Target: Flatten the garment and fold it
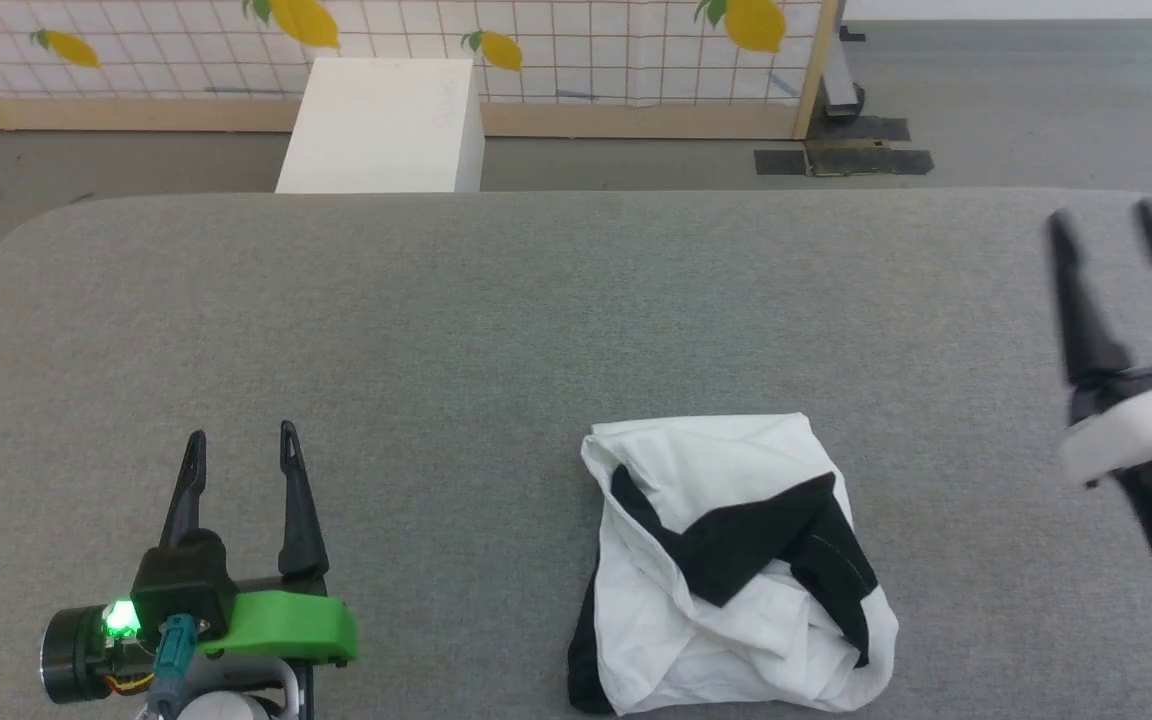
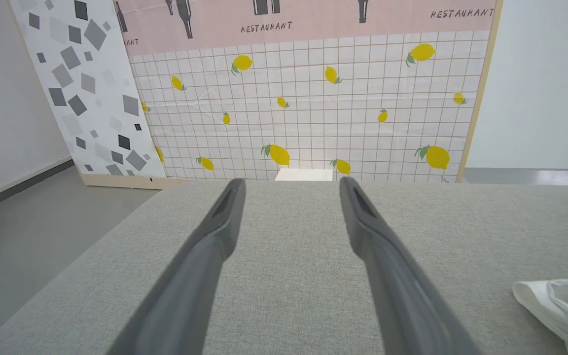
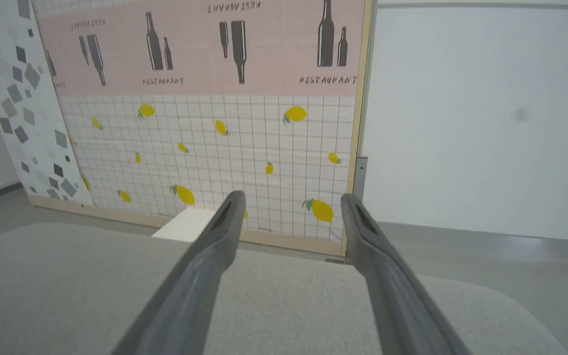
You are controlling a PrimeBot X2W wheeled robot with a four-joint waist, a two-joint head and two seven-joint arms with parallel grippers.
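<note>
Your left gripper (image 1: pixel 242 433) stands wide and empty, well apart from the garment (image 1: pixel 726 620). The garment lies on the grey table (image 1: pixel 496 320) as a compact, rumpled fold. Your right gripper (image 1: pixel 1106 214) is also wide and empty. Judge the folding essentially complete, with only tidying left.

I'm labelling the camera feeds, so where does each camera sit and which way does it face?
Head view: on the head, looking forward and down at the grey table and bundled garment; left gripper and right gripper show, both open.
Left wrist view: on the left wrist, looking along its fingers across the table toward the lemon-print panel.
Right wrist view: on the right wrist, looking along its fingers past the table's corner toward that panel.
Shared: both wrist views show the panel and white box.
</note>
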